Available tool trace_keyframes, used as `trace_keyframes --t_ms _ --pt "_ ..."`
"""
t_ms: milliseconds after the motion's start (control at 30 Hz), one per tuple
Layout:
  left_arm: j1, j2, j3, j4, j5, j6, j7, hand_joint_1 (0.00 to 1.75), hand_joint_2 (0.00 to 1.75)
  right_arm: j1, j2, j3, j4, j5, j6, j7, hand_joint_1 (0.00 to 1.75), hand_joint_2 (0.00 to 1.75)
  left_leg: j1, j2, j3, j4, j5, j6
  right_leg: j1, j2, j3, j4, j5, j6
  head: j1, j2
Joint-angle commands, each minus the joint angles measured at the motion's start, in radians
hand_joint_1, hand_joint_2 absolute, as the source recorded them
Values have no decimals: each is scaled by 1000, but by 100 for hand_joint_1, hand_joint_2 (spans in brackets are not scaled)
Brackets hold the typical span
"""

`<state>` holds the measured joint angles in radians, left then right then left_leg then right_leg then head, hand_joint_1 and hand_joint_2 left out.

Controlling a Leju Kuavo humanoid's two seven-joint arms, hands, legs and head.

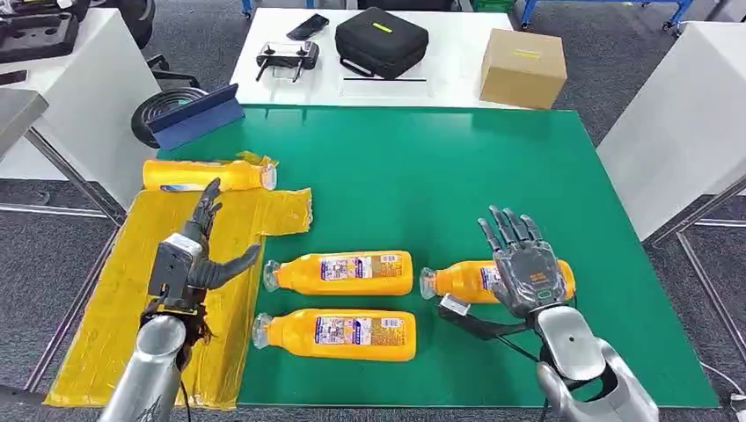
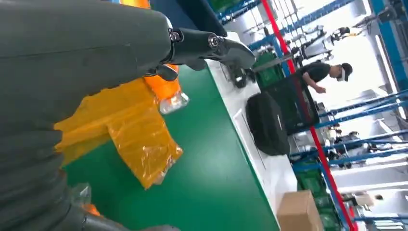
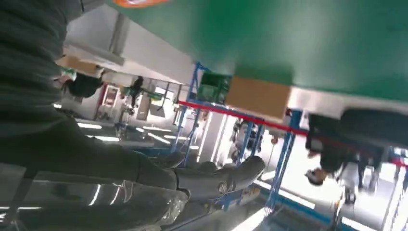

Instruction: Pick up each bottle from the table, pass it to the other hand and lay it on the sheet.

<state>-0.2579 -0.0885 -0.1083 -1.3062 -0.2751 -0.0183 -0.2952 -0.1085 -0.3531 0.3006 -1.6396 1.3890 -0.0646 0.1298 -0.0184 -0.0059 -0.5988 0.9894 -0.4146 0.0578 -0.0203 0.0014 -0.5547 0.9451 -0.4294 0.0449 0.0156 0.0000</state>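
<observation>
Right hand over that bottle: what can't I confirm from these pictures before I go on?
- Contact: in the head view the right hand covers the middle of the rightmost bottle, hiding whether the fingers touch it.
- Labels on the other bottles: too small to read.
- Right wrist view: blurred, the bottle cut off by the edge.
- Left wrist view: the left hand hides most of the bottle on the sheet.

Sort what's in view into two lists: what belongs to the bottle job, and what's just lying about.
Job:
- four orange plastic bottles, one on the sheet, three on the green table
- crinkled yellow plastic sheet
- left hand, right hand

Lying about:
- brown cardboard box
- black zip case
- blue angled panel
</observation>
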Motion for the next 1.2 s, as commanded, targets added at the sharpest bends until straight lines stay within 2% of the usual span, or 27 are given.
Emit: trace_keyframes --t_ms 33,200,600,967,1200 --pt "-43 -3 -23 105 31 -1 -10 0 175 -71 -164 -90 126 -207 165 -170 0 175 0 -1 2 0 -1 -3 0 -1 3 0 -1 -2 0 0" --pt "-71 -7 -36 147 49 -4 -27 0 175 -172 -270 -115 225 -334 267 -260 0 175 -2 -1 3 1 -1 -3 -2 -2 3 0 -1 -2 0 0" --pt "-82 -8 -44 157 51 -4 -27 0 175 -173 -286 -122 272 -388 293 -272 0 175 -3 1 4 0 -1 -3 -1 0 4 -1 0 -2 0 0" --pt "-132 -22 -60 194 59 -9 -22 0 175 -290 -208 -47 483 -407 300 -312 0 175 -2 2 5 0 0 -4 -1 1 5 -2 1 -2 0 0" --pt "-154 -30 -69 224 62 -8 -21 0 175 -337 -111 44 676 -380 229 -321 0 175 -1 3 7 -2 0 -4 0 2 7 -3 1 -3 0 0"
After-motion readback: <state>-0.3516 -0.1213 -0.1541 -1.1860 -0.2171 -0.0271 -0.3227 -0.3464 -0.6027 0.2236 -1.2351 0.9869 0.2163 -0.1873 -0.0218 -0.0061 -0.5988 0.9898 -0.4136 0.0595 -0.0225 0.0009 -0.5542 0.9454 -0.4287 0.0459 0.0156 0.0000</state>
